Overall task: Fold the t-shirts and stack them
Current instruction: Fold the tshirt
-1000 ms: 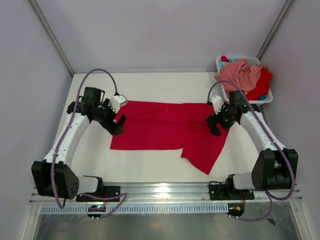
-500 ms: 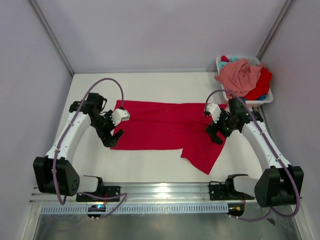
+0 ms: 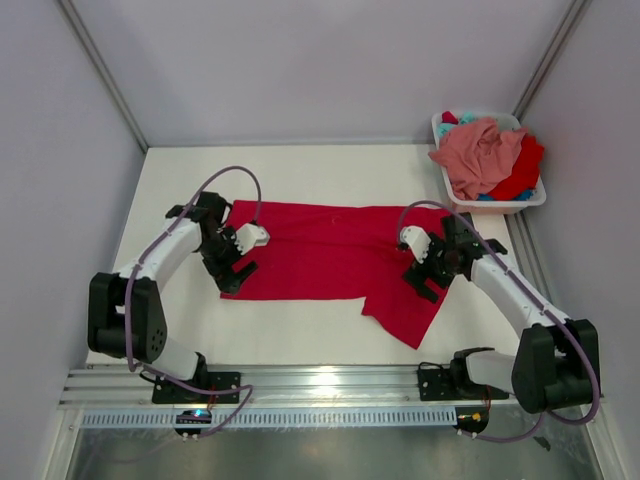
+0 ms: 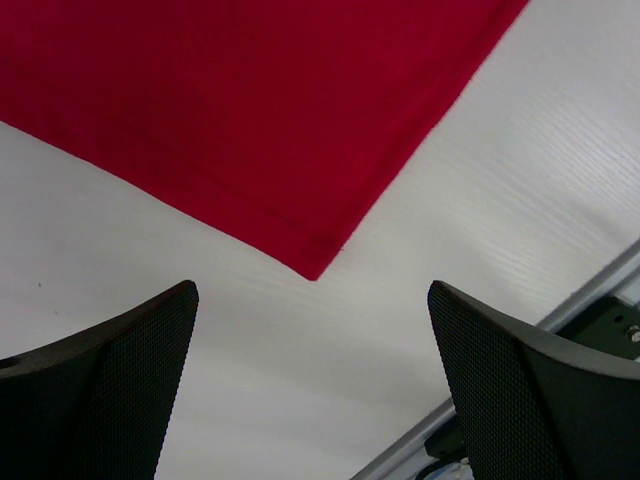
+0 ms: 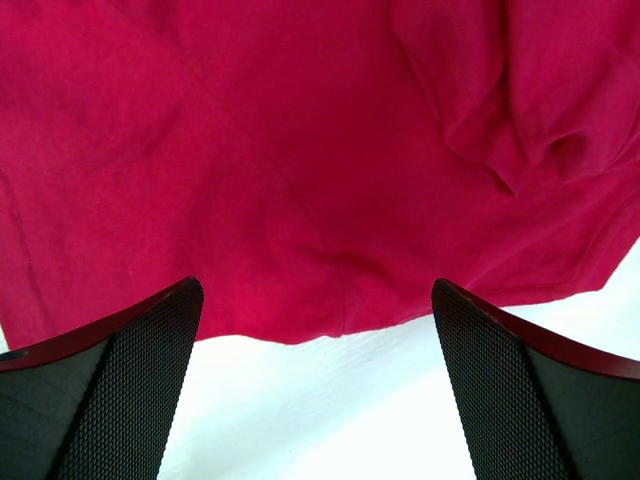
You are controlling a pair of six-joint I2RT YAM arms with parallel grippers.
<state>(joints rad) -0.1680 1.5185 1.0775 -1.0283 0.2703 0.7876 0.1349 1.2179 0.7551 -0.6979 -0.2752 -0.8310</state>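
The red t-shirt (image 3: 320, 255) lies spread wide across the middle of the desk (image 3: 300, 330). It is mostly flat, with one flap reaching toward the near edge on my right side. The rest are heaped in the white basket (image 3: 533, 199) at the far right corner. There a salmon pink t-shirt (image 3: 480, 150) lies on top, a second red t-shirt (image 3: 523, 168) lies beside it, and a bit of teal cloth (image 3: 457, 130) shows at the rim.

My left gripper (image 3: 238, 273) hovers at the spread shirt's near left corner, jaws wide and holding nothing. My left wrist camera shows the hemmed corner tip between my fingers (image 4: 120, 380), with bare desk around it. My right gripper (image 3: 420, 283) is just as wide and empty. It hangs over the shirt's right side, where the cloth bunches into soft folds.
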